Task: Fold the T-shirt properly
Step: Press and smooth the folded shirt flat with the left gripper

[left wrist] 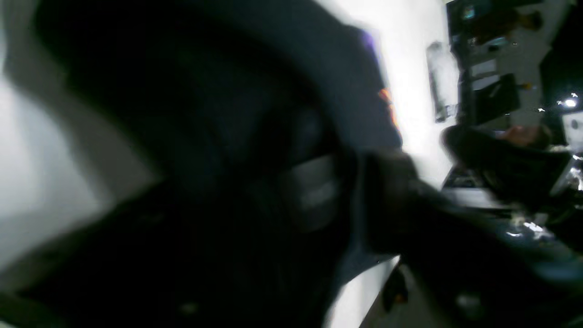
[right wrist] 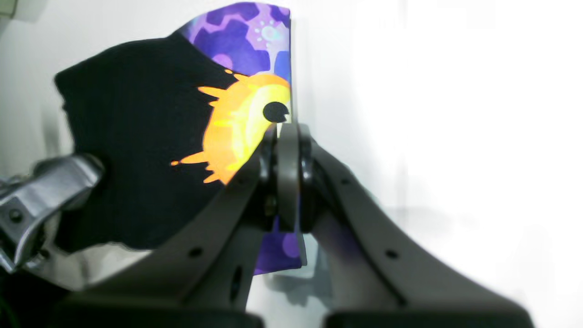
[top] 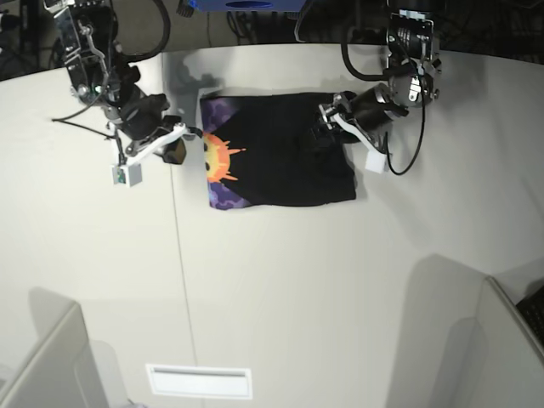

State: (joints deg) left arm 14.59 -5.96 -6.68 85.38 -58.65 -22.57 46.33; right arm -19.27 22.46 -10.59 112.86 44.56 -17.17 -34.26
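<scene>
The black T-shirt [top: 280, 157] lies folded into a rectangle at the far middle of the white table [top: 280, 289]. Its sun and purple print [top: 218, 161] shows along its left edge. In the right wrist view the print [right wrist: 237, 123] runs beside my right gripper [right wrist: 288, 136], which is shut, with its fingers over that edge; I cannot tell whether it pinches cloth. In the base view the right gripper [top: 192, 136] sits at the shirt's left edge. My left gripper [top: 325, 121] is at the shirt's right part, where the cloth is bunched. The left wrist view is blurred; dark cloth [left wrist: 346, 91] runs between the fingers [left wrist: 314, 182].
Both arms reach in from the far edge, with cables [top: 408, 153] hanging by the left arm. The left arm's metal link [right wrist: 45, 196] shows over the shirt in the right wrist view. Grey panels [top: 476, 340] stand at the near corners. A white slot [top: 200, 381] lies near the front.
</scene>
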